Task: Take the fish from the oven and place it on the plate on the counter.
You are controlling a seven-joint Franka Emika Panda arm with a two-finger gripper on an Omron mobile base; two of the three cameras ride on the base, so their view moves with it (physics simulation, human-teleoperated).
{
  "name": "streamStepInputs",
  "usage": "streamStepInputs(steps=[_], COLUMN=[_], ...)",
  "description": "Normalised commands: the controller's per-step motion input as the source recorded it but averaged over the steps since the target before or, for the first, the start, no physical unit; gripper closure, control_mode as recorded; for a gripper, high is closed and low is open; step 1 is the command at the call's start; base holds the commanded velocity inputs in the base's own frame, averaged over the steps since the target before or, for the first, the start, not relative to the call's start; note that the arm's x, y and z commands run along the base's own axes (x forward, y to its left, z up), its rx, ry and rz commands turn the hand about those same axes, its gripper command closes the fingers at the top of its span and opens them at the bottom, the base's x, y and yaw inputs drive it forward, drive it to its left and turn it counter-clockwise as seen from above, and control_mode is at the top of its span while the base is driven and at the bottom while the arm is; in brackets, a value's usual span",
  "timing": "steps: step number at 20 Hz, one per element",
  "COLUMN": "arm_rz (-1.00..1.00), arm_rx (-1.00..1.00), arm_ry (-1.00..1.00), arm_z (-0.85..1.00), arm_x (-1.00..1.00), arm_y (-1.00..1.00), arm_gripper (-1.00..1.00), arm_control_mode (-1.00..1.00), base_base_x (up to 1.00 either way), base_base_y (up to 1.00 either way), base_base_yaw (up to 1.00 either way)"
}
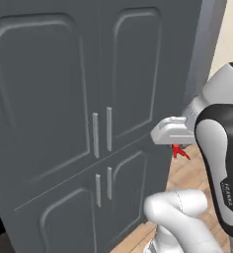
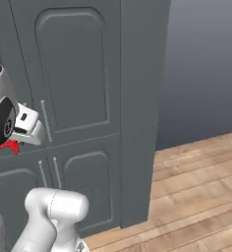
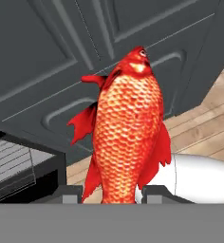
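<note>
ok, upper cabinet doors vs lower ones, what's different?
The upper cabinet doors are taller than the lower cabinet doors, with arched panel tops. Upper handles sit at the doors' bottom edge, lower handles near the top. Both pairs are dark grey with slim silver bar handles.

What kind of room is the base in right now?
Probably a kitchen: tall dark grey cabinet doors with bar handles, a wood plank floor, and the open oven with wire racks low in the hand view.
</note>
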Motion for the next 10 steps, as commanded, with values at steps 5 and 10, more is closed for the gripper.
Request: streamStepInputs(steps=[5, 10], arm_rz=[0.00, 0.00], arm_rx=[0.00, 0.00], arm_ry=[0.00, 0.00], arm_z=[0.00, 0.00], arm_x=[0.00, 0.00], arm_y=[0.00, 0.00], arm_gripper=[1.00, 1.00], arm_control_mode=[1.00, 1.00], base_base_x=[-0.16, -0.08], base_base_y=[0.00, 0.00], base_base_yaw=[-0.85, -0.95])
